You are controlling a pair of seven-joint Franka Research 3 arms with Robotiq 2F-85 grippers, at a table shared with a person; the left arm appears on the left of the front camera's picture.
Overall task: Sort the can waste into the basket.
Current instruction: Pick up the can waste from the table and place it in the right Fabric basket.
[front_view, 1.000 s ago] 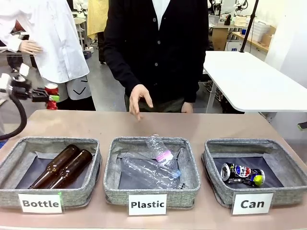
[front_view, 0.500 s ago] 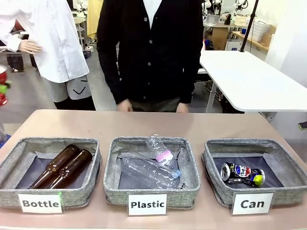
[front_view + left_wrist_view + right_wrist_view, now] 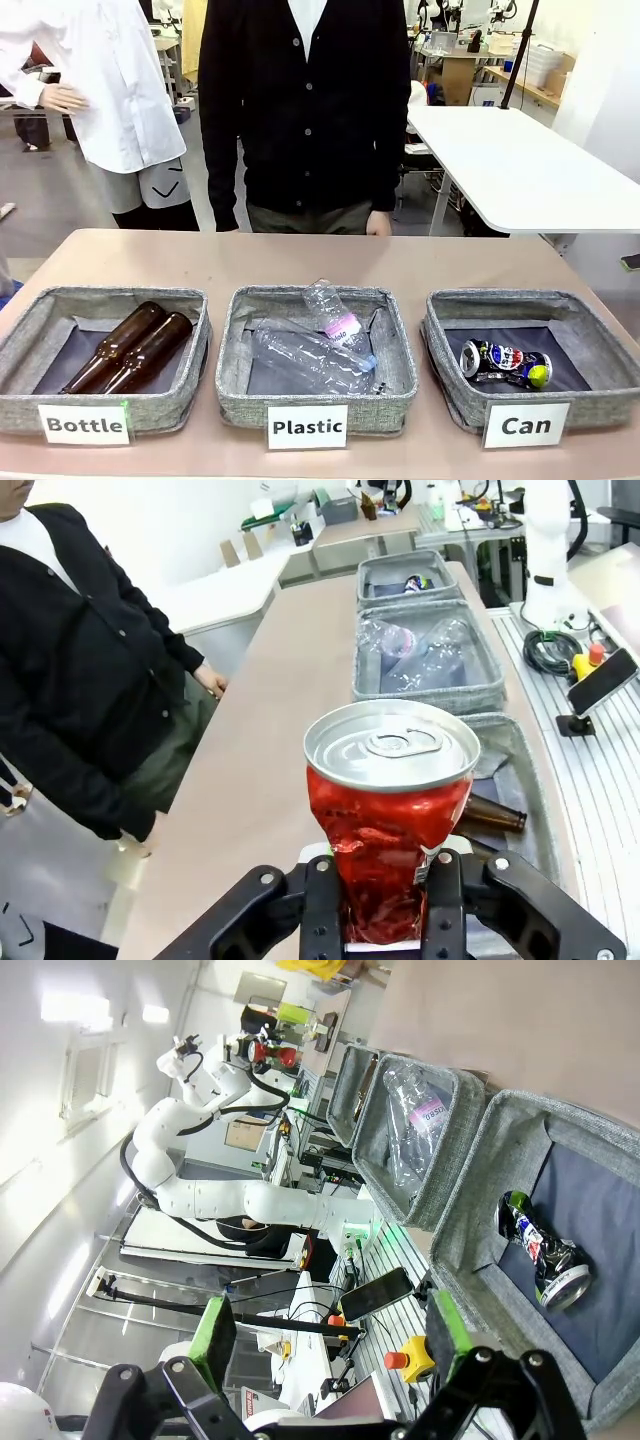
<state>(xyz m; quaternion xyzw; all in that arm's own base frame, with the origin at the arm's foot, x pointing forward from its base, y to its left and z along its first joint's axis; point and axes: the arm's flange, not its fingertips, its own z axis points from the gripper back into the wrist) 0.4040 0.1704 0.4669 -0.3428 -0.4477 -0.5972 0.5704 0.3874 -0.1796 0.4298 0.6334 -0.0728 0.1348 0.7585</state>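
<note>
Left wrist view, our red can (image 3: 388, 825) stands upright, silver top up, clamped in our left gripper (image 3: 383, 905), dark can (image 3: 505, 363) lying sideways in the "Can" basket (image 3: 590, 405) (neighbours read "Plastic", "Bottle"), right gripper (image 3: 328, 1345) spread wide, empty.

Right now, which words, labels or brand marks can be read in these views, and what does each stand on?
"Bottle": white sign on the left grey basket.
"Plastic": white sign on the middle basket.
"Can": white sign on the right basket.
Pink label on a clear plastic bottle: too small to read.
Logo on the dark crushed can: unreadable.
Red crushed can in the left gripper: no legible print.
</note>
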